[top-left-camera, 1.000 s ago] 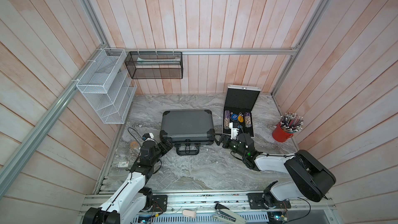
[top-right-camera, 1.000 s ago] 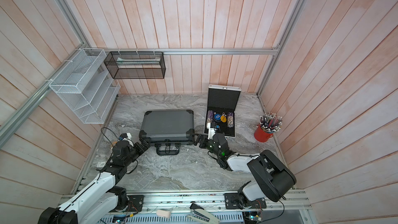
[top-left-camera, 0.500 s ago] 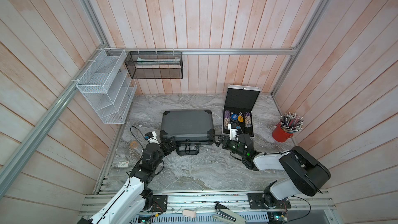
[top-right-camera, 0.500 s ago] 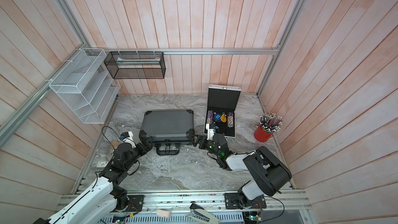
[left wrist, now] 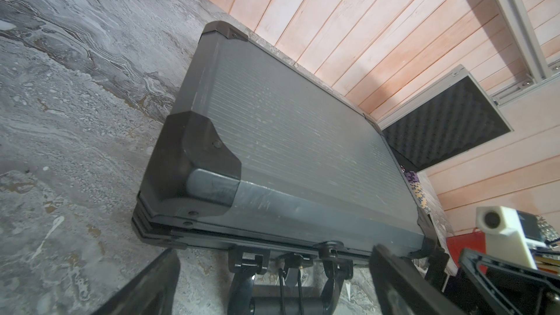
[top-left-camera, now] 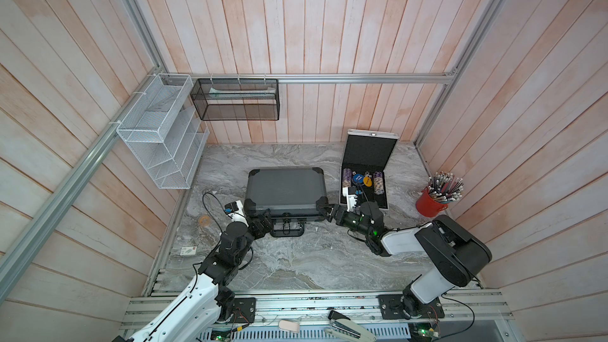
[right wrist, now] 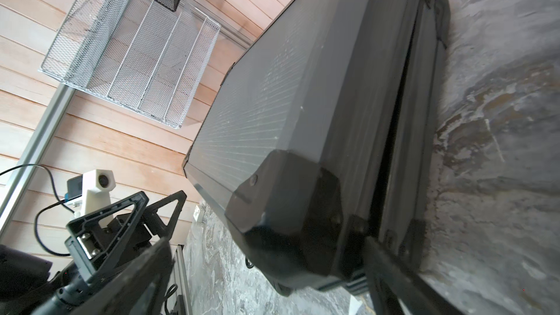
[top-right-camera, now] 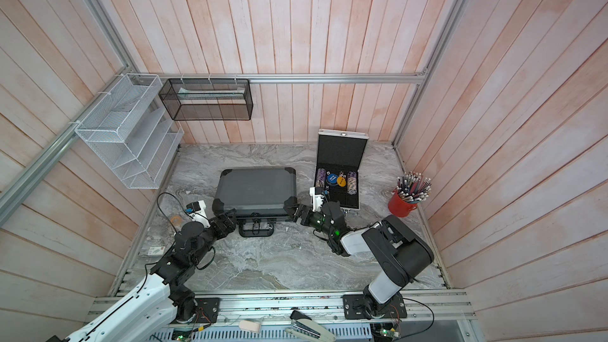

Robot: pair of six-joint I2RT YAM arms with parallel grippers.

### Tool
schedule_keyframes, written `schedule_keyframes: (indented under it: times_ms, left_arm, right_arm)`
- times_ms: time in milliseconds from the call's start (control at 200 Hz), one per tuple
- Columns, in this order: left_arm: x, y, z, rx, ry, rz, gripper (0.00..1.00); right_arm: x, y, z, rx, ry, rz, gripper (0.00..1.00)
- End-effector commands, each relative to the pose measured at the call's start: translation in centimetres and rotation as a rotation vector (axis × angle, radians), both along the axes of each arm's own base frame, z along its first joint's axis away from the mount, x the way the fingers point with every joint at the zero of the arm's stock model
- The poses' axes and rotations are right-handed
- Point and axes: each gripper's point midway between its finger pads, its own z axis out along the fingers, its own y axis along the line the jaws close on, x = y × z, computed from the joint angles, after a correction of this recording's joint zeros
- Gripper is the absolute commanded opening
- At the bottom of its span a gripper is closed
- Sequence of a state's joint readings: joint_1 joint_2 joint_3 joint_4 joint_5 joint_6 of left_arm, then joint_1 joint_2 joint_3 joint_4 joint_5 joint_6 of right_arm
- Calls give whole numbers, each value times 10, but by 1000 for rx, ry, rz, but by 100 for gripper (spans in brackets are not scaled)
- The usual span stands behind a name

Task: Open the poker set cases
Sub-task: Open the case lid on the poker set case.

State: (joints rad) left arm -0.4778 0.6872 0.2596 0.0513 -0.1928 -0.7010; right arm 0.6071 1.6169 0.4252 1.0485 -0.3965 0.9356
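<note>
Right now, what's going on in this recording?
The large dark grey hard case lies flat, its lid not yet raised. The left arm's fingers and right arm's fingers are open at its two front corners, holding nothing. The small silver aluminium case beside it already stands open, poker chips showing.

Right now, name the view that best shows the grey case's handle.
Both top views: the handle shows whole. The left wrist view crops it close up; the right wrist view shows no clear handle.

Handle (left wrist: 288, 304) of the dark grey case (left wrist: 303, 122) partly beyond the left wrist view's edge; white card's (top-left-camera: 188, 251) print illegibly small
</note>
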Motion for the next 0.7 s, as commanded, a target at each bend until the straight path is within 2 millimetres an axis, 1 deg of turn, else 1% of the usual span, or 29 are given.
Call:
schedule_keyframes:
  times_ms: [0, 130, 305, 370, 540, 695]
  left_arm:
    - [5, -1, 16, 18, -46, 1, 100]
    - [4, -4, 21, 20, -66, -18, 100]
    - [1, -9, 26, 30, -98, -53, 100]
    - [0, -10, 28, 37, -109, -63, 99]
    - [-3, -11, 24, 48, -109, -74, 97]
    - [-4, -11, 25, 55, -119, -79, 96]
  right_arm:
    - [0, 14, 19, 57, -39, 51, 98]
    - [2, 19, 28, 86, -46, 70, 98]
    - [6, 24, 48, 121, -81, 77, 98]
    - [8, 26, 54, 110, -97, 79, 99]
    - [14, 27, 68, 53, -151, 76, 99]
    - [21, 28, 76, 19, -181, 67, 98]
